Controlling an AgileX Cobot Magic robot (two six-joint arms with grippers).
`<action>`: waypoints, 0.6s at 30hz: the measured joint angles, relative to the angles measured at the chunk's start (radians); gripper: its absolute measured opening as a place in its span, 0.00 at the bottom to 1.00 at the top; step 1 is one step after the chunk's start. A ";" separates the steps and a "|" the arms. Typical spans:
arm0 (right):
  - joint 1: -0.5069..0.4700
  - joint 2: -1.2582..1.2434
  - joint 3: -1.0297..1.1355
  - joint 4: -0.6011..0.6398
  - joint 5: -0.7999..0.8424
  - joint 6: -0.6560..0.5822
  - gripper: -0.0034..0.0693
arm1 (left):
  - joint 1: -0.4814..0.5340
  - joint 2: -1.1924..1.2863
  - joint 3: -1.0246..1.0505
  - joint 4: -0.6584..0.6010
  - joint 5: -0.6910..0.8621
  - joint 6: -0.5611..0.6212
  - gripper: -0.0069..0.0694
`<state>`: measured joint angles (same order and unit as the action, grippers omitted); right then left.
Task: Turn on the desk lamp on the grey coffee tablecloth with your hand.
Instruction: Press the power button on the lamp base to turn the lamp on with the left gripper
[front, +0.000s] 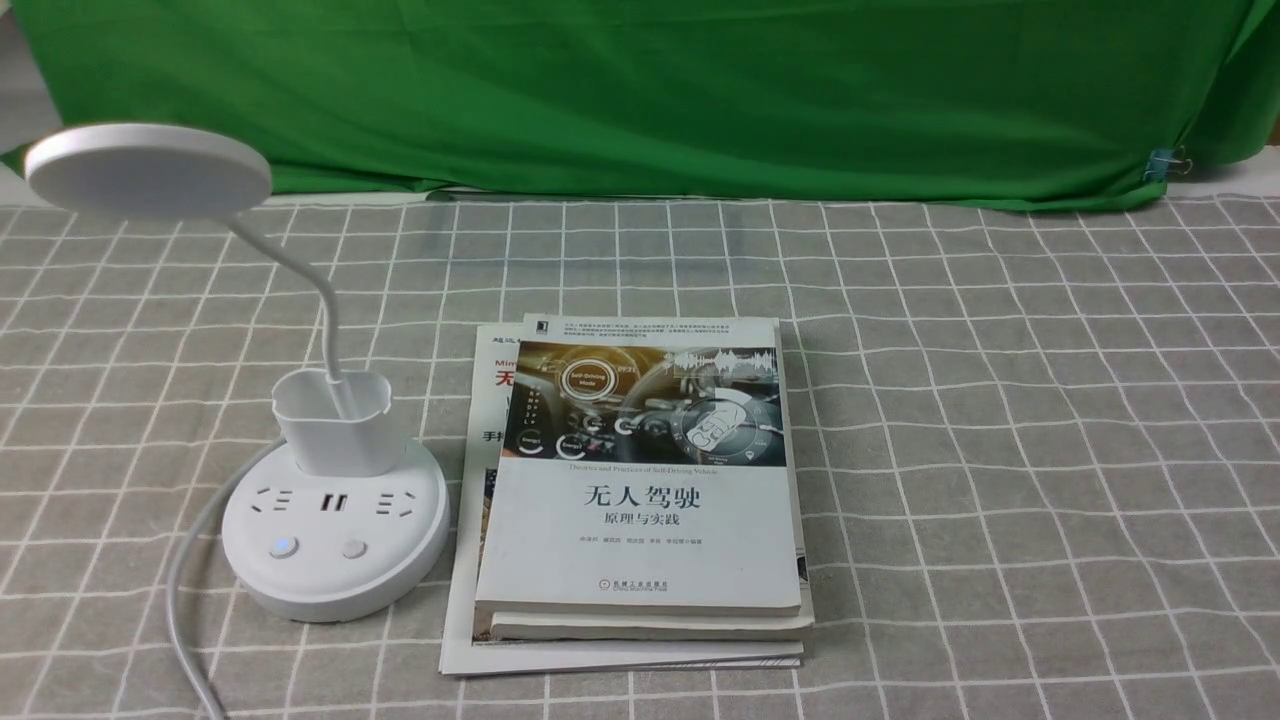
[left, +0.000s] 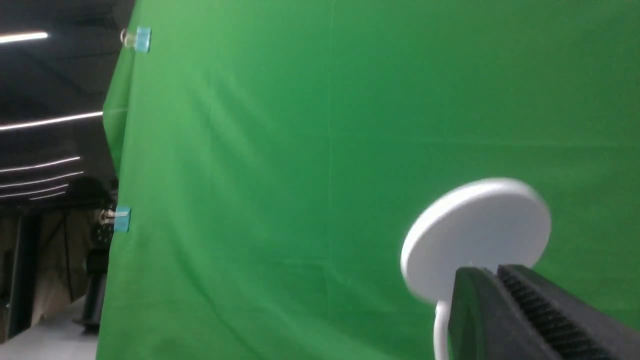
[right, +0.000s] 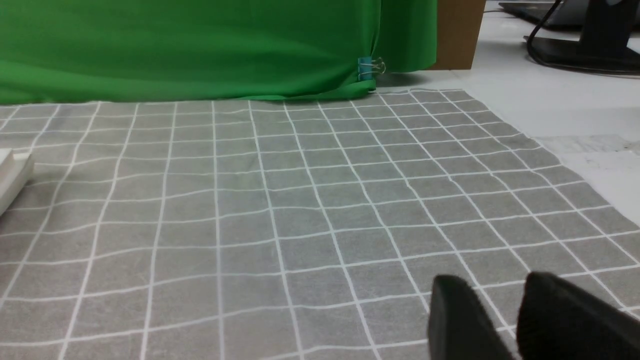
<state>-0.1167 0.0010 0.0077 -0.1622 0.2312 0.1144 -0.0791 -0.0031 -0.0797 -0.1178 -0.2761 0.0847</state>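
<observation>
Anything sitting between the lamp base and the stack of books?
In the front view, only a narrow strip of the grey grid tablecloth shows between the lamp base and the stack of books.

"无人驾驶" on the top book's cover (front: 640, 540).

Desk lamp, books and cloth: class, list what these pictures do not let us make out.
- Small print on the top book, front view: too small to read.
- Far end of the lamp's cable, front view: cut off by the bottom edge.
- Part of the lamp's neck, left wrist view: hidden by the left gripper.
</observation>
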 joint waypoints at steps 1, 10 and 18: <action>0.000 0.000 0.000 0.000 0.000 0.000 0.38 | 0.000 0.002 -0.039 0.000 0.048 0.000 0.12; 0.000 0.000 0.000 0.000 0.000 0.000 0.38 | 0.000 0.252 -0.242 -0.001 0.627 -0.126 0.12; 0.000 0.000 0.000 0.000 0.000 0.000 0.38 | 0.000 0.501 -0.240 -0.025 0.593 -0.058 0.12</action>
<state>-0.1167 0.0010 0.0077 -0.1622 0.2312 0.1144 -0.0791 0.4976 -0.3193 -0.1428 0.3168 0.0265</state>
